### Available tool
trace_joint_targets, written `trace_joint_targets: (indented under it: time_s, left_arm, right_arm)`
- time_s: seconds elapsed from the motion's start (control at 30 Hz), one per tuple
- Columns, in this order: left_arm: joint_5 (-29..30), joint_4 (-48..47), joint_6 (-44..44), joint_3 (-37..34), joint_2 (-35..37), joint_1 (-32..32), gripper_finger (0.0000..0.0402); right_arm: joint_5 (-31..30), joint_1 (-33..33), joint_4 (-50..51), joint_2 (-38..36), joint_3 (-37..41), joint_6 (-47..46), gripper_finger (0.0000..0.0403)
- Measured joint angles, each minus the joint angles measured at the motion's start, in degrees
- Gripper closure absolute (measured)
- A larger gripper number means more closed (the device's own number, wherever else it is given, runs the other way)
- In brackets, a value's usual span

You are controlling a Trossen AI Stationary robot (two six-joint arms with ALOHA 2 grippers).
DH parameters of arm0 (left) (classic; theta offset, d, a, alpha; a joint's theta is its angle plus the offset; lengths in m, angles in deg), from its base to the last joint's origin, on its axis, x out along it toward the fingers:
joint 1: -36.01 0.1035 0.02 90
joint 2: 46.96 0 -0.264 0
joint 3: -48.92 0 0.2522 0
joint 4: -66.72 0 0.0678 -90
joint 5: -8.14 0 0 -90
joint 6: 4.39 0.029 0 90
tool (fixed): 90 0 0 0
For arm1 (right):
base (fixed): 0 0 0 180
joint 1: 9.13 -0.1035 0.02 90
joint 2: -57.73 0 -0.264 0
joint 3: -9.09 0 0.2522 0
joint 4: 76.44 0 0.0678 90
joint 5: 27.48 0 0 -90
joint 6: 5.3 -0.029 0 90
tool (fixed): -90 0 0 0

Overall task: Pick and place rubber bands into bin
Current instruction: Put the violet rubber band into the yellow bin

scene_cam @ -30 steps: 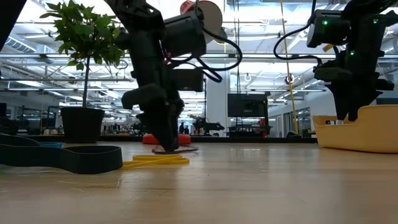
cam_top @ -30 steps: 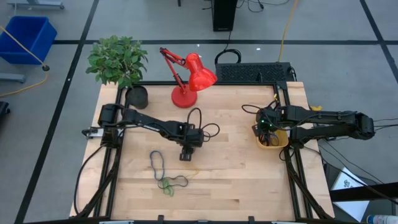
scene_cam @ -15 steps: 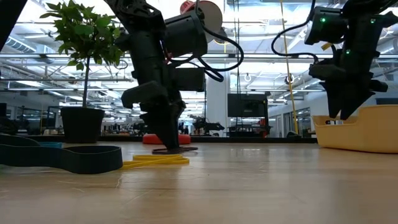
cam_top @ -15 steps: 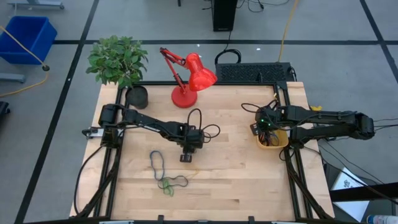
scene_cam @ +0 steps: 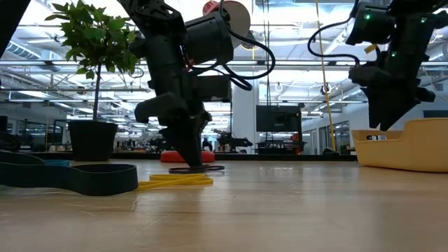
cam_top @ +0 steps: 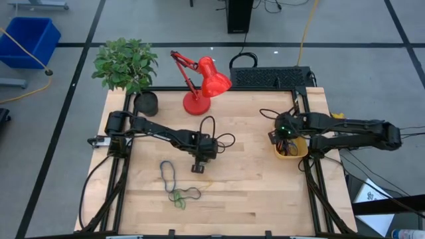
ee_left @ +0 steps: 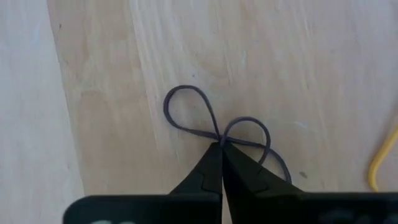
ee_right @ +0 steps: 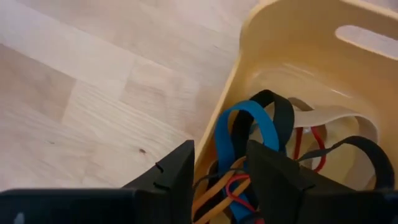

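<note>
Two arms at work: left arm reaches to mid-table, right arm hangs over the bin at the table's right edge.
Left gripper (ee_left: 221,149): fingers pressed together, pinching a thin dark rubber band (ee_left: 214,127) at its middle; the band lies flat on the table (cam_top: 252,192).
Grip rationale: judged that a pinch at the crossing point gathers both strands at once, so the floppy loop should come up whole.
Held band, look: dark grey-violet, thin cord, folded into a figure of eight with one lobe either side of the fingertips.
Right gripper (ee_right: 219,163): fingers apart, nothing between them, poised just above the bin's near wall.
Right arm rationale: judged a release position over the bin.
Bin (ee_right: 298,56): yellow-orange tub, rounded corners, slot handle in the far wall; stands at the table's right edge.
Bin contents: several bands heaped inside, a wide blue band (ee_right: 249,140), black bands, a tan one, thin orange and red ones, all tangled.
Loose bands: a dark band (cam_top: 167,174) and a green cluster (cam_top: 182,196) lie front-left of the left gripper, apart from it; a yellow band (scene_cam: 175,180) lies near it in the low view.
Task state: partly done; loose bands left on the table.
</note>
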Motion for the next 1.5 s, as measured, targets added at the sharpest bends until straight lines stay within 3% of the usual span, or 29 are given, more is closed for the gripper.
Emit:
trace_joint_targets:
  time_s: [0.27,0.63,1.0,1.3,1.5]
  left_arm:
    - [1.39,-0.85,1.56,-0.14,4.59,0.17,0.0398]
    - [2.15,-0.33,1.49,-0.14,11.94,0.17,0.0397]
    - [2.03,10.17,1.35,-0.01,20.85,0.15,0.0395]
    - [1.35,15.11,0.65,0.06,21.93,0.15,0.0396]
    - [1.46,16.31,-0.66,0.04,21.94,0.09,0.0394]
  right_arm:
    - [0.10,-0.03,-5.49,-5.41,-1.97,2.07,0.0266]
    - [10.78,-5.20,-50.02,-6.45,-2.12,22.16,0.0270]
    - [10.34,-11.68,-60.22,4.51,-2.11,33.03,0.0277]
    - [10.75,-16.22,-72.44,15.72,-2.08,37.89,0.0277]
    - [10.66,-17.77,-75.30,19.60,-2.08,39.08,0.0277]
